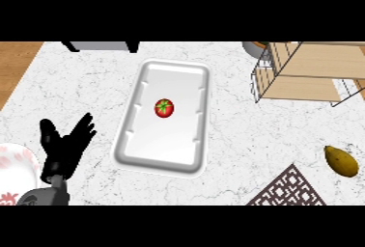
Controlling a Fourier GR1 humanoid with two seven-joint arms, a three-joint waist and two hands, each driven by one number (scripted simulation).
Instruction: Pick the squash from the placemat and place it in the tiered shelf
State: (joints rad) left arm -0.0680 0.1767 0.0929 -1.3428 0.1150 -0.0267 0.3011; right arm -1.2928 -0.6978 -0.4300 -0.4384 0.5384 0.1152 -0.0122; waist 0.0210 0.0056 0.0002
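Squash (342, 160): yellow-brown, lying on marble bench (264, 140) at right edge, just beside patterned placemat (287, 189), apparently off its corner. Tiered shelf (306, 72): wire frame, wooden levels, top right, well apart from squash. White tray (167, 116) at centre, tomato (164, 107) inside. Left hand (65, 144) at lower left, fingers straight and spread, holding nothing. Floral plate (14, 169) at left edge.

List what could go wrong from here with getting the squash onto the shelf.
1. The yellow-brown oblong squash lies on the marble counter beside the dark patterned placemat, not on it, close to the view's right edge, so a reach aimed at the mat may miss.
2. Only the open left hand shows, to the left of the white rectangular tray.
3. The wire-and-wood tiered shelf has thin wire sides that could catch the squash.
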